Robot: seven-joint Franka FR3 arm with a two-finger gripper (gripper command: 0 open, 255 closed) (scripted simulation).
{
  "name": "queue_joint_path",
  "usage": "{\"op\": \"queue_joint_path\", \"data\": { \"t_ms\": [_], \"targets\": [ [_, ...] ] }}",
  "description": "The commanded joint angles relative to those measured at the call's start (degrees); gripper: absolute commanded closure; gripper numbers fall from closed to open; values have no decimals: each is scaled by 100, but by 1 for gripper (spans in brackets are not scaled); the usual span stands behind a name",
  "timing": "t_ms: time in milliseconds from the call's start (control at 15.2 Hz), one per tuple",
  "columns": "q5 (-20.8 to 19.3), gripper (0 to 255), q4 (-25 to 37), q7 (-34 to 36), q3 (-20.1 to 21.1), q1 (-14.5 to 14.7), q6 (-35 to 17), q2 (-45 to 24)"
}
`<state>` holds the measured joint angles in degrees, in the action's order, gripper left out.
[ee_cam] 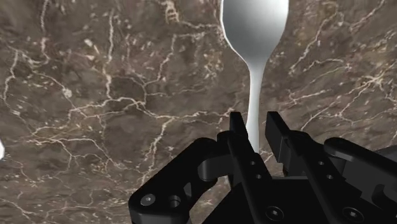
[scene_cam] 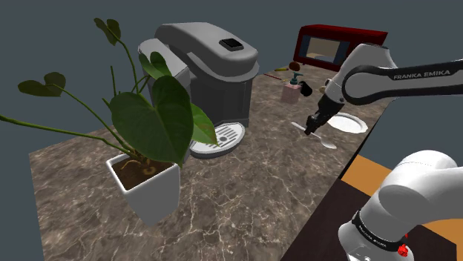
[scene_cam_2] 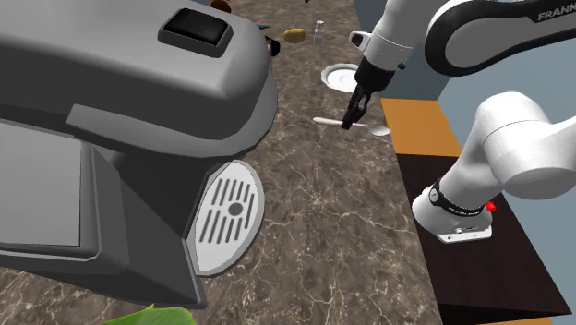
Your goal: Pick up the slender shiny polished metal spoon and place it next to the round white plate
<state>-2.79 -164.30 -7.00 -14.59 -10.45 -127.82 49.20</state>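
Wrist view: the gripper straddles the thin handle of the spoon, which lies flat on the marble counter near the white plate. Its fingers stand narrowly apart, seemingly not yet touching the handle. Closing off-centre could pivot the spoon or let it slip free.

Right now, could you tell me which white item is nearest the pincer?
The spoon: its handle runs inside the pincer, whereas the plate and plant pot lie apart.
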Motion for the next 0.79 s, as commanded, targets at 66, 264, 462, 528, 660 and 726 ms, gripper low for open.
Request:
{"op": "queue_joint_path", "data": {
  "t_ms": [66, 264, 462, 528, 660, 726],
  "targets": [
    [-256, 255, 131, -535, -473, -294, 94, -76],
    [-471, 255, 315, -1028, -918, -529, 177, -206],
    [-644, 255, 567, -1514, -1361, -697, 237, -415],
    [-691, 255, 664, -1673, -1509, -737, 253, -500],
    [-768, 255, 879, -1990, -1809, -788, 282, -686],
    [-797, 255, 996, -2147, -1960, -800, 295, -787]
  ]
}}
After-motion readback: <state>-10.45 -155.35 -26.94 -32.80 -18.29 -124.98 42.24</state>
